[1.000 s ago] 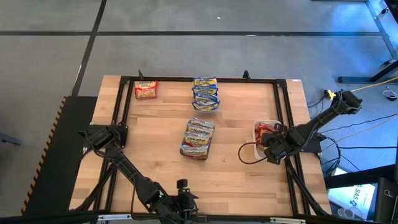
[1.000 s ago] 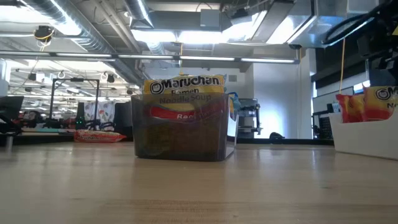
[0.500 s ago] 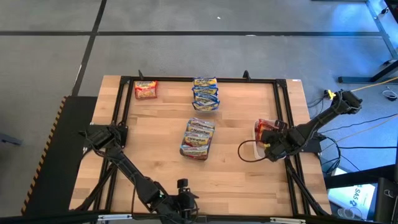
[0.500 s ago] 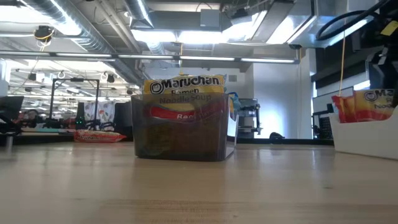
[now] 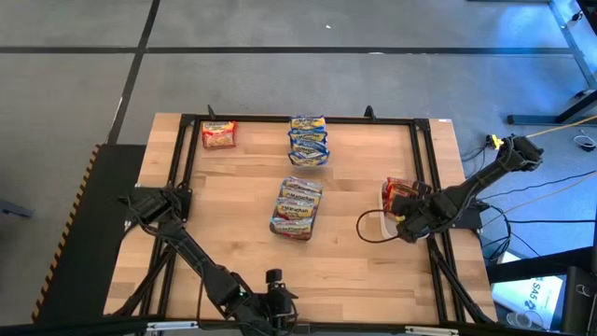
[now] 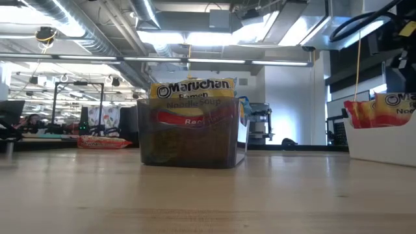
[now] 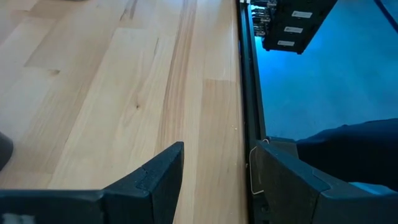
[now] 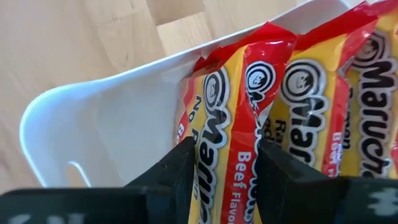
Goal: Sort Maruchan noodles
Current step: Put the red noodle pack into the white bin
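My right gripper [image 5: 403, 222] is over the white tub [image 5: 384, 217] at the table's right edge, shut on a red-and-yellow Maruchan packet [image 8: 231, 118]. Other red-and-yellow packets [image 8: 323, 93] stand beside it in the tub; they also show above the tub's rim in the low view [image 6: 383, 109]. A dark basket [image 5: 296, 207] in the table's middle holds more packets. Blue-accented packets [image 5: 308, 140] and one orange packet [image 5: 219, 134] lie near the far edge. My left gripper [image 7: 214, 155] waits open at the near edge [image 5: 272, 297]. My right gripper pinches the "Beef Flavor" packet between its two fingers [image 8: 180, 171], on the end of the packet nearest the wrist [image 8: 229, 163]. It comes from above, slanting in from the table's right. The packet stands upright inside the tub against its neighbours, creased between the fingers; its bottom is hidden.
A black frame rail [image 5: 424, 177] runs along the table's right side, right by the tub. A dark cable loop [image 5: 366, 229] lies on the wood beside the tub. Bare wood [image 5: 233, 187] stretches between the basket and the left rail.
My right gripper has shifted a little over the white tub with the packet. In the low view the red-and-yellow packets at the right stand slightly lower above the tub's rim than a second ago.
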